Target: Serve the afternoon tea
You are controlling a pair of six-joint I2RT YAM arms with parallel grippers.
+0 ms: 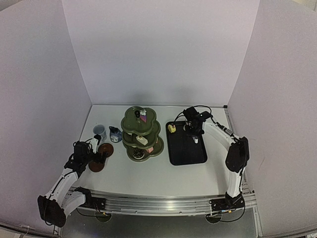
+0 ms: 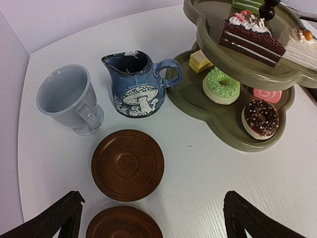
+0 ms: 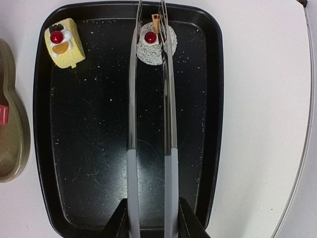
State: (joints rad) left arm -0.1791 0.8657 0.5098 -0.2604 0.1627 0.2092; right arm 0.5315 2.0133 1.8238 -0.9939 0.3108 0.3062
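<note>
Two arms out | left gripper [image 2: 148,218] spread wide above brown saucers [image 2: 128,164] | right gripper [image 3: 148,220] clamps metal tongs [image 3: 148,148], tips straddling cherry-topped white pastry [image 3: 156,40] on black tray [image 3: 89,148].

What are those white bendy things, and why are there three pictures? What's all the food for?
The white bendy things are two robot arms. One picture looks down from above; the others come from little cameras on each arm's wrist. On the table stand a green cake stand with tiny cakes, a pale blue cup, a blue jug and two brown saucers. Beside them is a black tray with a yellow cake and a round grey cake. The right gripper holds metal tongs, their tips at the grey cake. The left gripper is open, holding nothing.
</note>
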